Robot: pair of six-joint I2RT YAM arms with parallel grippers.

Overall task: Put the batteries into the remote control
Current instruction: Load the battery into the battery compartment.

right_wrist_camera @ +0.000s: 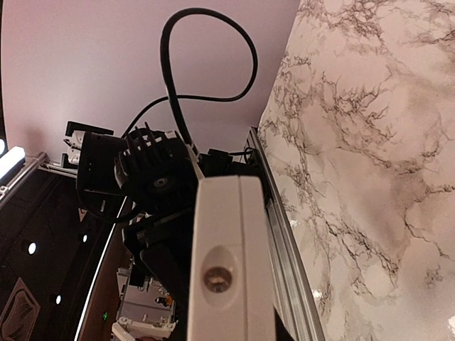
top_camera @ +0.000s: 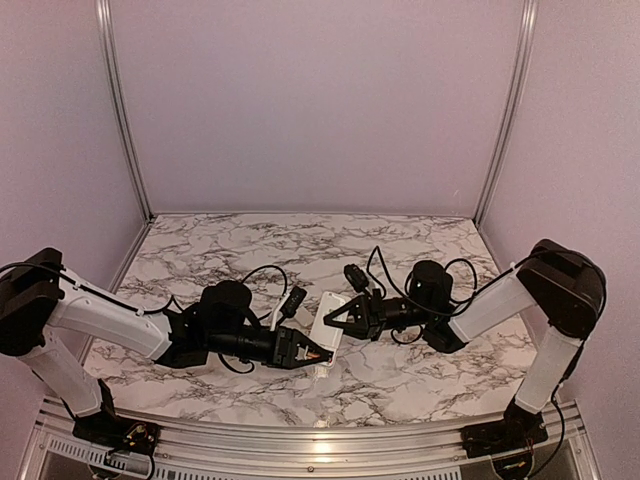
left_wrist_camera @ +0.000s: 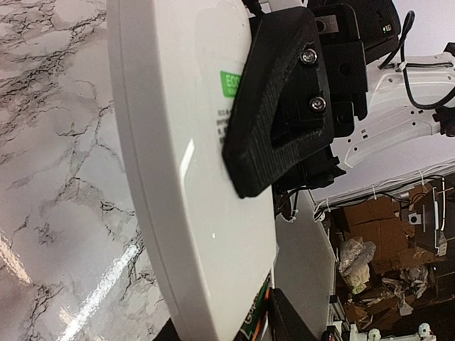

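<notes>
The white remote control (top_camera: 329, 312) is held above the marble table between both arms. My right gripper (top_camera: 338, 320) is shut on its far end; in the right wrist view the remote (right_wrist_camera: 231, 241) fills the space between my right gripper's (right_wrist_camera: 231, 316) jaws, seen end-on. In the left wrist view the remote's labelled back (left_wrist_camera: 185, 163) shows, with a right finger (left_wrist_camera: 281, 106) clamped on it. My left gripper (top_camera: 318, 352) (left_wrist_camera: 227, 330) is closing on an orange-and-green labelled battery (left_wrist_camera: 257, 316), pressed against the remote's near end. The dark battery is out of view.
A patch of glare shows on the table (top_camera: 250, 250) just under my left gripper. Loose black cables (top_camera: 262, 275) loop over both arms. Walls with metal posts (top_camera: 122, 110) close the sides and back.
</notes>
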